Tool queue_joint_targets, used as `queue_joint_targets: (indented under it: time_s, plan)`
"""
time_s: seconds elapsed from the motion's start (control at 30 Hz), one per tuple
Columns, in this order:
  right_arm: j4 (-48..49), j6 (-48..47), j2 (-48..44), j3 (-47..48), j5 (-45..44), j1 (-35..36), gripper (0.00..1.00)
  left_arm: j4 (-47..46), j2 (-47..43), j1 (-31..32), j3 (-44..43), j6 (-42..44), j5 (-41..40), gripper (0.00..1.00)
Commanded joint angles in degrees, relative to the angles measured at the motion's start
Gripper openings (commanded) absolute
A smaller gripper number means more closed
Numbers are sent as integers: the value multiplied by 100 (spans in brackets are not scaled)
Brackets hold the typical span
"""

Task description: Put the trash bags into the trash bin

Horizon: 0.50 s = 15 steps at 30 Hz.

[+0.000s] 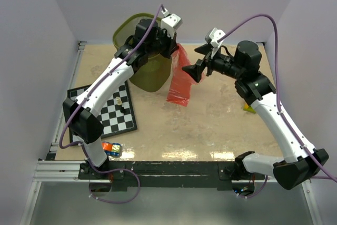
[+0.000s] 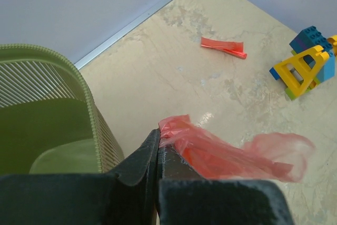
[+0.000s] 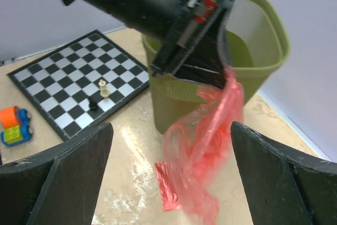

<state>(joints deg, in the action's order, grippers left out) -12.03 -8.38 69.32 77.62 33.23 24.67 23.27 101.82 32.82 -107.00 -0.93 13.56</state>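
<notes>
The left end effector, its jaws pinched tight on the top edge of a red-pink trash bag, holds the film just outside the rim of the olive-green trash bin near the far-left corner of the worktop. The bag hangs down the bin's right flank, and its lower end hangs free above the worktop. The right end effector faces the bag with its jaws spread wide and nothing in them. By the look of it, the job is barely begun. No red film shows in the part of the bin's interior that the left wrist view takes in. The held bag has yet to be lifted over the rim and let go. A second bag, a small flat red strip, lies alone on the bare worktop well away from the bin, toward the toy blocks on the right side, and has not been picked up. The bag is thin, crinkly and translucent, bunched into folds where it is gripped and ballooning loosely below. The bin is a rounded-square mesh basket with fine vertical ribs and a solid rim, tapering toward its base. The worktop has a mottled, stone-like beige finish with a slight sheen. A chessboard carrying two small pieces sits at the left edge. An orange and blue toy car rests by the near edge.
</notes>
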Motion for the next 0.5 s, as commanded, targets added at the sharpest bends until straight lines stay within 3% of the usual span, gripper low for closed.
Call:
queue_joint_targets:
  time_s: [0.0,0.47]
  plan:
    - [114,285,2,174,-800,-41,99,11,-118,32,-260,67,-179,0]
    - [122,-541,495,-195,-1144,-14,95,64,-426,32,-313,241,744,0]
